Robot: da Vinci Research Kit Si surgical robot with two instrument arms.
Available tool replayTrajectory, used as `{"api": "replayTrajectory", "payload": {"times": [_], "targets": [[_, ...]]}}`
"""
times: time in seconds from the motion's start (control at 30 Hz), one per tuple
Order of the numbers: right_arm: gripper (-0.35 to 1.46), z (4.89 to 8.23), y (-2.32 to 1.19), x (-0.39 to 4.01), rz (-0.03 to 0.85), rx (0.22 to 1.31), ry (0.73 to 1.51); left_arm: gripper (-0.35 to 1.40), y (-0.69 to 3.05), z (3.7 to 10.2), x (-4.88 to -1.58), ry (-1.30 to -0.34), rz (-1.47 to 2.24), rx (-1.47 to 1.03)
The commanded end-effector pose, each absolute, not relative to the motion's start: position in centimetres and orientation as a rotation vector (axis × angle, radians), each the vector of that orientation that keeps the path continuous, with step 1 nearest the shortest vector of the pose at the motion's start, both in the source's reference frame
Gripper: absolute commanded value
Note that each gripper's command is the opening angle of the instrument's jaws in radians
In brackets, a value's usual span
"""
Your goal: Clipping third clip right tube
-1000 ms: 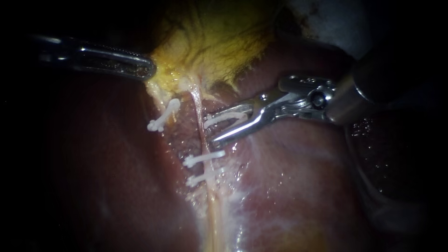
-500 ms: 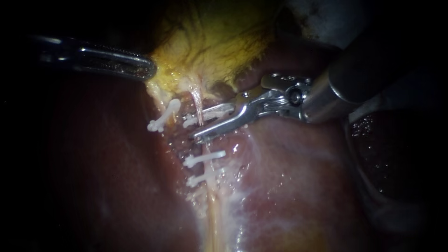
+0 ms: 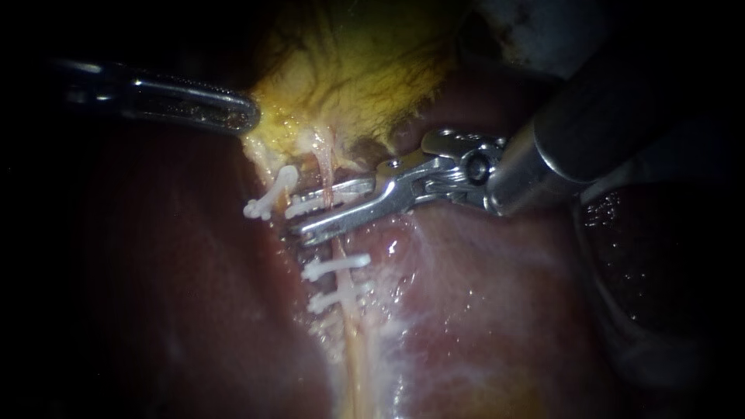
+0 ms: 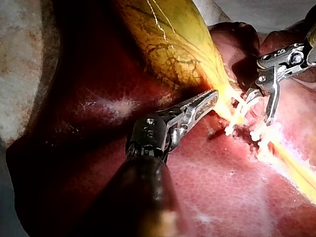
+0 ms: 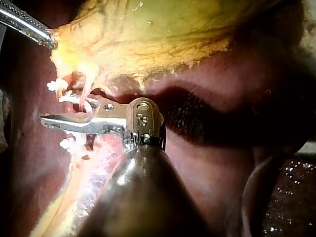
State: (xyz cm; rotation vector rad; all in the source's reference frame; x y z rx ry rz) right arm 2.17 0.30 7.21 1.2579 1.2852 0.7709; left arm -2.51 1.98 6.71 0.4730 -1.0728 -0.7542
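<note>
Straddling the probably soft, tearable right tube (image 3: 330, 167) at 12 o'clock of two set clips (image 3: 337, 264), right instrument (image 3: 295, 221) pincer held a new clip (image 3: 314, 204); left instrument (image 3: 247, 116) pincer gripped gallbladder (image 3: 349, 77).

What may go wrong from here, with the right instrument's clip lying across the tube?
1. The new clip in the right instrument reaches past the right tube, close to the lone clip beyond it; it might catch there.
2. If the left instrument loses the gallbladder, the tube may slacken and the clip sit askew.
</note>
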Motion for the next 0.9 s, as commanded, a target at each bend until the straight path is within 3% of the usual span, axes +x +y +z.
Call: {"api": "replayTrajectory", "payload": {"times": [0.03,0.33,0.9], "targets": [[0.48,7.19,0.30,2.17,0.769,1.260,1.284,-0.35,1.98,6.71,-2.51,-1.073,-0.754,0.473],[0.38,7.12,0.32,2.17,0.764,1.268,1.278,-0.35,1.98,6.71,-2.51,-1.073,-0.754,0.473],[-0.08,7.17,0.38,2.12,0.763,1.267,1.274,-0.35,1.98,6.71,-2.51,-1.073,-0.754,0.473]]}}
